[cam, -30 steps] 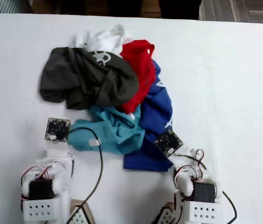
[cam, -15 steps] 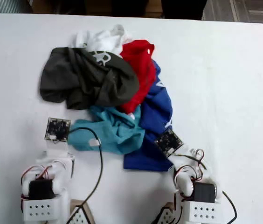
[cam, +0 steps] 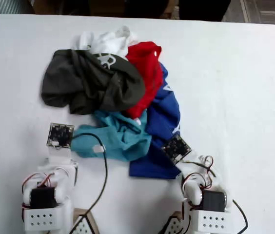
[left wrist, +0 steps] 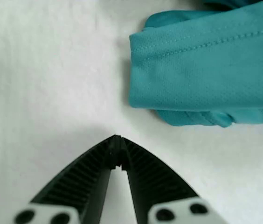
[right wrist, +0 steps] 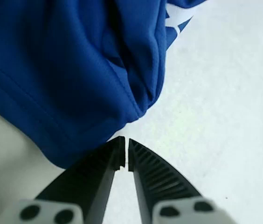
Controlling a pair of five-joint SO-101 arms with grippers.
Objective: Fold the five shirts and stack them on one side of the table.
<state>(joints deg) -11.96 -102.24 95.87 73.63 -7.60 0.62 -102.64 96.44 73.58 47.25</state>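
Five crumpled shirts lie heaped mid-table: white (cam: 106, 41) at the back, dark grey (cam: 88, 83), red (cam: 145, 70), blue (cam: 163, 129) and teal (cam: 118, 137) nearest the arms. My left gripper (left wrist: 117, 141) is shut and empty, just above bare table, a short way off the teal shirt's (left wrist: 201, 70) folded edge. Shut and empty too, my right gripper (right wrist: 123, 141) has its tips at the hem of the blue shirt (right wrist: 66, 60), not holding it. In the high view the left arm (cam: 59, 146) stands beside the teal shirt, the right arm (cam: 179, 151) at the blue shirt's near edge.
The white table (cam: 245, 87) has bare room to the right of the pile and on the far left. A black cable (cam: 103, 170) runs from the left arm across the teal shirt's edge toward the front.
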